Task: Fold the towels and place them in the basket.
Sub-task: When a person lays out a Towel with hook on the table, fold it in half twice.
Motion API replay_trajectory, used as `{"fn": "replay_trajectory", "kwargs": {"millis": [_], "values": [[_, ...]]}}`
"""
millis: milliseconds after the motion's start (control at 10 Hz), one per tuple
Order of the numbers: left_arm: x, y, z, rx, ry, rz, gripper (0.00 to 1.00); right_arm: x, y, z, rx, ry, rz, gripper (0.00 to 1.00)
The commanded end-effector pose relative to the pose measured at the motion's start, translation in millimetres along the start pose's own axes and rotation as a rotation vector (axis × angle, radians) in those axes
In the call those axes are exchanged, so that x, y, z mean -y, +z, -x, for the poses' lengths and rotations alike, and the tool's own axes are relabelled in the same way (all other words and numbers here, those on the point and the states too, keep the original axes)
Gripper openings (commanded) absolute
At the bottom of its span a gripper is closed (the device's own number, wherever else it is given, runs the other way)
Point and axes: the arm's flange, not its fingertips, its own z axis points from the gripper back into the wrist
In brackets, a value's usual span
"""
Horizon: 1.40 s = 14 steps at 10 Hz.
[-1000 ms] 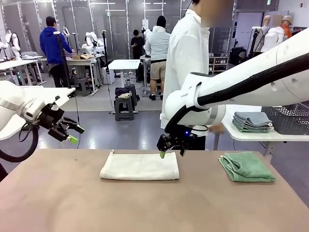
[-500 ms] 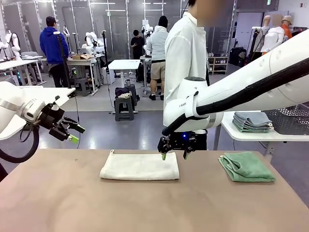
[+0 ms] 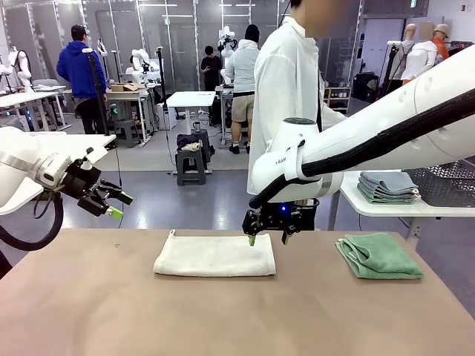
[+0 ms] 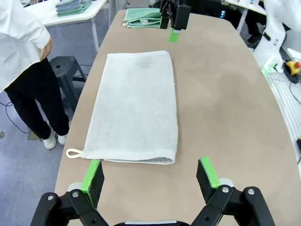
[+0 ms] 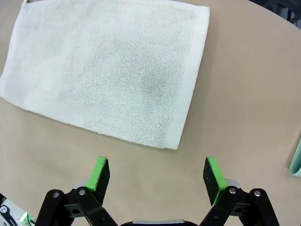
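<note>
Over the cream towel's (image 3: 214,254) right end our right end effector (image 3: 266,238) hovers, jaws wide and empty; left end effector (image 3: 110,205) likewise wide, well off the worktop (image 3: 223,311). We'd need to line up with both corners before folding. Green towel (image 3: 377,256) waits right.

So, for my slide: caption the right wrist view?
Open right gripper hovers near the cream towel's corner on the tan table.

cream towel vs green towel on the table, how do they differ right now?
Colour: the cream towel is off-white, the green towel sea-green. Pose: the cream towel lies flat and smooth as a long rectangle; the green towel is folded smaller, with layers showing at its edge. Place: the cream towel sits mid-table, the green towel towards the robot's right. Both lie on the table, ungripped.
</note>
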Motion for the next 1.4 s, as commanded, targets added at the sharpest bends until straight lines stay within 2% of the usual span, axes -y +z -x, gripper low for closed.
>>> {"fn": "replay_trajectory", "kwargs": {"millis": [0,300,500,800,1100,1300], "values": [[2.1,2.0,-2.0,-0.005,-0.002,-0.010,1.00,2.0,-18.1,-10.8,0.027,-0.039,0.022,1.00],[2.1,2.0,-2.0,-0.005,-0.002,-0.010,1.00,16.3,-48.0,-30.9,0.033,-0.075,0.026,1.00],[2.1,2.0,-2.0,-0.005,-0.002,-0.010,1.00,22.4,-62.6,-42.7,0.042,-0.115,0.072,1.00],[2.1,2.0,-2.0,-0.005,-0.002,-0.010,1.00,21.5,-72.3,-45.6,0.042,-0.196,0.072,1.00],[2.1,2.0,-2.0,-0.005,-0.002,-0.010,1.00,21.1,-84.9,-49.8,0.025,-0.217,0.075,1.00],[2.1,2.0,-2.0,-0.005,-0.002,-0.010,1.00,20.0,-87.2,-48.2,0.029,-0.217,0.069,0.80]]}}
